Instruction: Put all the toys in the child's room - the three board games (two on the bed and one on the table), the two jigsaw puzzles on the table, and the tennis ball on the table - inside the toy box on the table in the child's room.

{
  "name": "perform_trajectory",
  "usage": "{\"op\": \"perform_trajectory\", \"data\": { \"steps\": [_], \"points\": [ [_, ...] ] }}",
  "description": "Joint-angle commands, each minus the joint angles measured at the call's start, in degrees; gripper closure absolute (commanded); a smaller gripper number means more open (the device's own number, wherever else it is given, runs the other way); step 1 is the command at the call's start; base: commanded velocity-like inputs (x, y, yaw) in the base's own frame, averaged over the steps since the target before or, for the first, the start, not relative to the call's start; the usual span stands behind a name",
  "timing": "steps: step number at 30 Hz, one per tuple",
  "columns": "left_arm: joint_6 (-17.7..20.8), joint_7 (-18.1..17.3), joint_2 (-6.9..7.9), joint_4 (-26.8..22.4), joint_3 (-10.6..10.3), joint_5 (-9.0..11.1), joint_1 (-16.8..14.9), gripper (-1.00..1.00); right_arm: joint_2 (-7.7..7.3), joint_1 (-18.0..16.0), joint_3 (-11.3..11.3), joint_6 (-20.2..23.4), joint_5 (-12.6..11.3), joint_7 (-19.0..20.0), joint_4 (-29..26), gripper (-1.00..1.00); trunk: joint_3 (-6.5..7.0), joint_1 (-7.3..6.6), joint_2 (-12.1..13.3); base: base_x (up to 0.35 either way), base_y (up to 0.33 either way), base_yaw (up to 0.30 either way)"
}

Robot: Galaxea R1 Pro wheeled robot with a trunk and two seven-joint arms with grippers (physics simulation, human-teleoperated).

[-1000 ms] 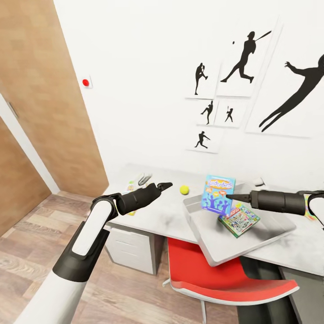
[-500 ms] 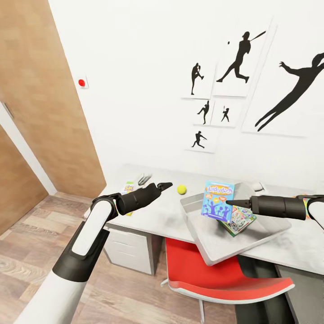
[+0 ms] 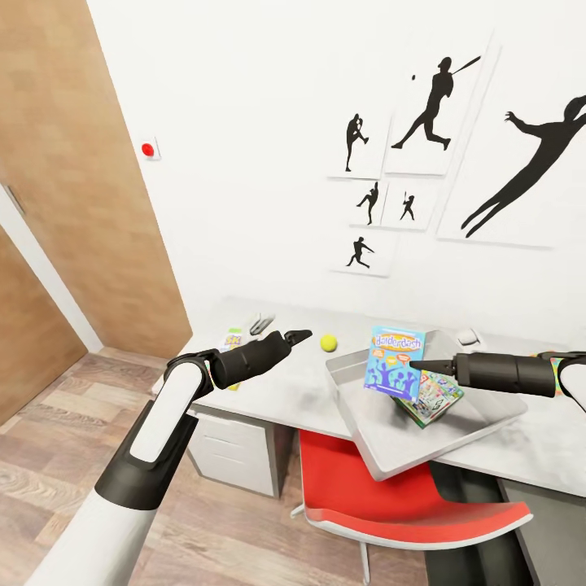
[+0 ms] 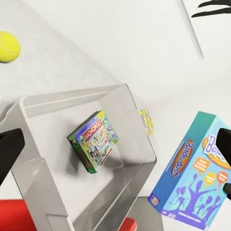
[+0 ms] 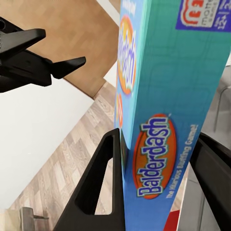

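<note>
The right pincer grips the blue Balderdash board game between both fingers, holding it upright above the grey toy box on the surface. A Monopoly board game lies inside the box. The left pincer hovers released near the tennis ball, which rests on the surface beside the box. A jigsaw puzzle lies near the surface's left end.

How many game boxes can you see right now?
2. The blue Balderdash box is held upright in the right gripper above the toy box. The green Monopoly box lies inside the toy box. Others may be hidden.
</note>
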Motion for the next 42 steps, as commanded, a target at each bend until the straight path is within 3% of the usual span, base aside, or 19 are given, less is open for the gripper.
{"op": "perform_trajectory", "data": {
  "steps": [1,26,42],
  "points": [
    [0.1,0.6,-0.02,-0.1,0.0,0.6,-0.1,-1.00,-0.05,-0.1,0.1,0.1,0.4,0.5,0.0,1.00,-0.12,0.04,-0.1,0.000,0.000,0.000],
    [0.1,0.7,-0.02,-0.1,0.0,0.6,-0.1,-1.00,-0.07,0.0,0.1,0.1,0.4,0.5,-0.2,1.00,-0.24,0.04,-0.1,0.031,-0.049,-0.026],
    [0.1,0.7,0.06,-0.1,0.0,0.6,-0.1,-1.00,-0.57,-0.1,1.5,0.1,0.3,0.6,0.7,1.00,-0.25,0.04,-0.1,0.003,-0.004,-0.004]
  ]
}}
